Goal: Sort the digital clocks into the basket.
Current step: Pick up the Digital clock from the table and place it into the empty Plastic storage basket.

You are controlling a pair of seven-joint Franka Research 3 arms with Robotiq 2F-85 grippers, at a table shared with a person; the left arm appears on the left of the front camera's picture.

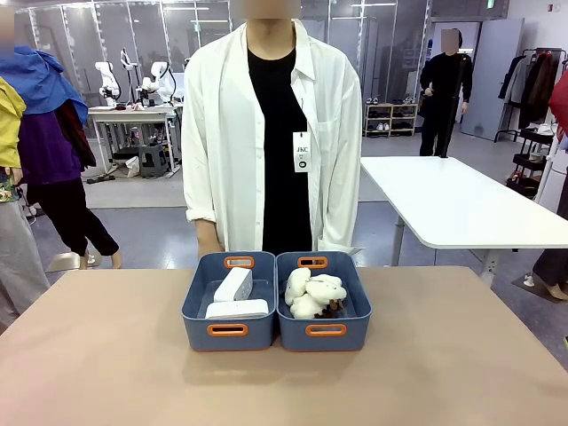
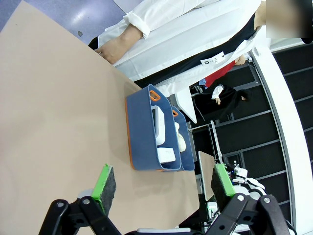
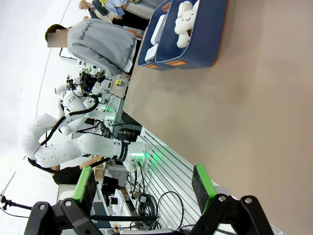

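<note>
You have both clocks (image 1: 236, 296) already lying in the left basket (image 1: 229, 333), well ahead of your left gripper (image 2: 161, 188) and right gripper (image 3: 144, 183), both wide open and empty.

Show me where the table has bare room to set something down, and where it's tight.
Bare tabletop runs left of the left bin, right of the right bin, and across the near side in front of both. Crowded: the bins touch, the left one holds two clocks, the right one plush toys. Only a thin strip lies behind them, before the person.
</note>
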